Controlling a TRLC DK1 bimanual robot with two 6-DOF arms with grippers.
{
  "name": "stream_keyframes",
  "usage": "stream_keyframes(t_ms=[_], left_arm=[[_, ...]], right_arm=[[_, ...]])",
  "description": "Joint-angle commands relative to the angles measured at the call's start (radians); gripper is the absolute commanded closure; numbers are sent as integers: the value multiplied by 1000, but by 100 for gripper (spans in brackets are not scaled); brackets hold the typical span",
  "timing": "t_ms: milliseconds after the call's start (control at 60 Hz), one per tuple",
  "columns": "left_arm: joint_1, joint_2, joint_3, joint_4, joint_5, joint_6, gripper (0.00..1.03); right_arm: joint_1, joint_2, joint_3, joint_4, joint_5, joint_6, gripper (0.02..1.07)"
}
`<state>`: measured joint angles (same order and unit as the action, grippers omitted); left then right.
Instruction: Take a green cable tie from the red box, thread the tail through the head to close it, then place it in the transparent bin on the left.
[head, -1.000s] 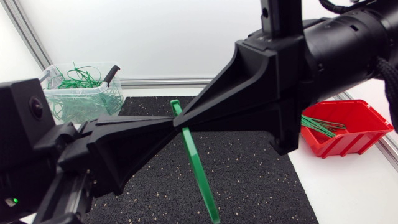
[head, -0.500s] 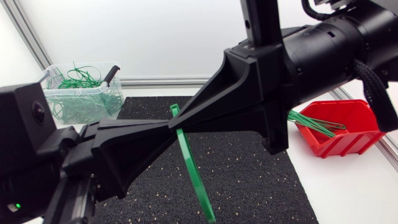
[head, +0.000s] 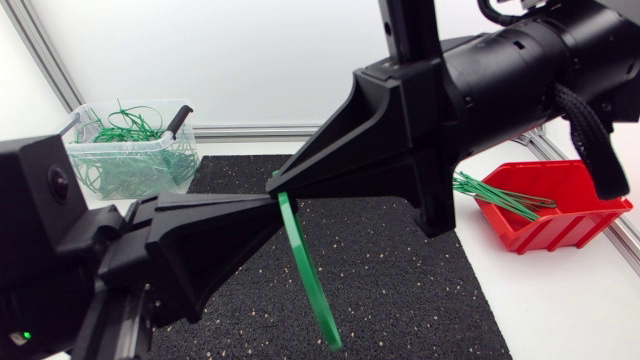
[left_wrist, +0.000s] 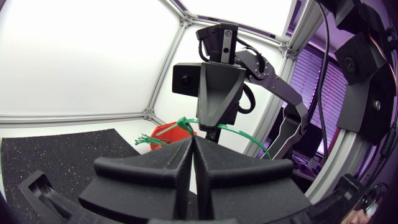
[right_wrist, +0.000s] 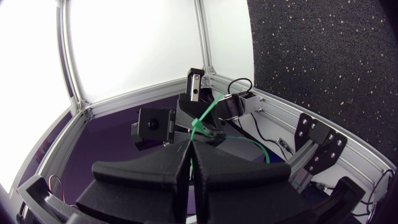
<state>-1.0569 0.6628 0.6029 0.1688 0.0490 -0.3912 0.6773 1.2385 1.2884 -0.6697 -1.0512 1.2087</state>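
Head view, centre frame: left gripper (head: 273, 204) and right gripper (head: 279, 188) meet tip to tip, each with fingers pinched narrow on the green cable tie (head: 305, 270), which hangs straight toward the lower edge; it is out of the red box (head: 560, 215) at the right; I judge it already looped; the drop into the transparent bin (head: 130, 160) at upper left remains.

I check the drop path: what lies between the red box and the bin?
Head view: black mat; above it, left gripper and right gripper meet at a green tie.
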Motion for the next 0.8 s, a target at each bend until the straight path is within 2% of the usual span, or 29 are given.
stream_keyframes(t_ms=[0, 133, 183, 250, 283, 433, 667, 733, 783], left_arm=[[-23, -22, 31, 34, 17, 23, 100], [-5, -20, 21, 34, 15, 32, 100], [-2, -22, 17, 34, 15, 34, 100], [5, -22, 12, 32, 17, 40, 100], [6, -22, 11, 34, 18, 41, 100], [12, -19, 6, 20, 32, 68, 100], [152, -11, -15, -11, 190, 92, 100], [212, -9, -28, -18, 250, 94, 100], [265, -9, -40, -20, 336, 92, 100]], right_arm=[[-19, 26, 3, -1, 23, 31, 102], [-12, -1, -1, -4, 28, 28, 101], [-8, -8, -3, -7, 28, 26, 93], [4, -19, -6, -11, 28, 17, 76], [7, -28, -9, -11, 28, 17, 71], [7, -63, -4, -13, 31, 5, 66], [5, -83, 3, -45, 33, -44, 66], [1, -83, 6, -47, 31, -55, 66], [-7, -83, 8, -47, 28, -69, 66]])
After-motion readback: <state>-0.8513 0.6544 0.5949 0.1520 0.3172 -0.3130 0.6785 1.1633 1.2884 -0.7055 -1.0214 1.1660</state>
